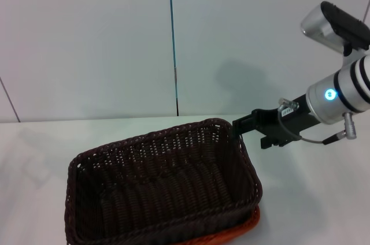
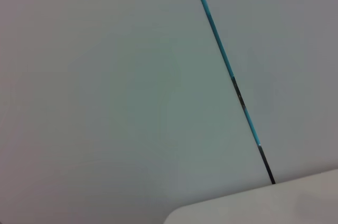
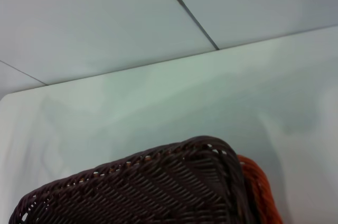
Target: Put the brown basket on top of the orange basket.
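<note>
already the brown basket [image 1: 162, 187] sits on the orange basket [image 1: 245, 227]; right pincer [image 1: 240, 128] at its rim, grip unclear, must withdraw.

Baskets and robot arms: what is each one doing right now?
brown basket: upright, empty, sitting on top of the orange one.
orange basket: underneath, only its edge peeking out.
right pincer: at the brown basket's far right corner; grip unclear.
left pincer: out of sight.
table: holds the stacked baskets.
</note>
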{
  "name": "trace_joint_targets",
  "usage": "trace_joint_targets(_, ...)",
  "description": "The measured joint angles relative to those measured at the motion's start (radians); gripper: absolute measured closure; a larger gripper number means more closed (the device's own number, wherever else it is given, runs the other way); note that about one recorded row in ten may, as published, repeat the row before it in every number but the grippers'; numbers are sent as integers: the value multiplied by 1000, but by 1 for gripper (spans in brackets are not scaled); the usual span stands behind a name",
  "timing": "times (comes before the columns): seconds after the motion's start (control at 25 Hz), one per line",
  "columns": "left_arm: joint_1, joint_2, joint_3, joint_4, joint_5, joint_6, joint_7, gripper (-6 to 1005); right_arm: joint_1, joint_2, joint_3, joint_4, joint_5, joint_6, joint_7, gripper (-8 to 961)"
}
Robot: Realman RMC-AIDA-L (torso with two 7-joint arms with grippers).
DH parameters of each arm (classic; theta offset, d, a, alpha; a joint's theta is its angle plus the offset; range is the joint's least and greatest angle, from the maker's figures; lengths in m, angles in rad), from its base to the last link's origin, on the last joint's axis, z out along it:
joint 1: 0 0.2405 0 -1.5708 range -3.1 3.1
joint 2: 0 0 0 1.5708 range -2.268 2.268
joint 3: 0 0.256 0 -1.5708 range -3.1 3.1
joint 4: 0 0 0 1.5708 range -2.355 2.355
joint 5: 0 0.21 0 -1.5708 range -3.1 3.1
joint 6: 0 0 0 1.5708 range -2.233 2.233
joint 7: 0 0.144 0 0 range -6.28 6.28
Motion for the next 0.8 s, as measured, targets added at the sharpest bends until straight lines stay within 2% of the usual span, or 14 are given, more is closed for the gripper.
trace_joint_targets(0.28,-1,-15,-19,26,-2,2,-2,191,-34,-3,38,53,23,36,-46,131)
trace_joint_targets(0.48,-1,-28,-26,46,-7,2,-3,192,-72,-3,73,57,105,81,-113,131)
trace_joint_targets(0.8,1,-51,-58,89,-9,4,-26,192,-126,-4,85,61,133,184,-242,132)
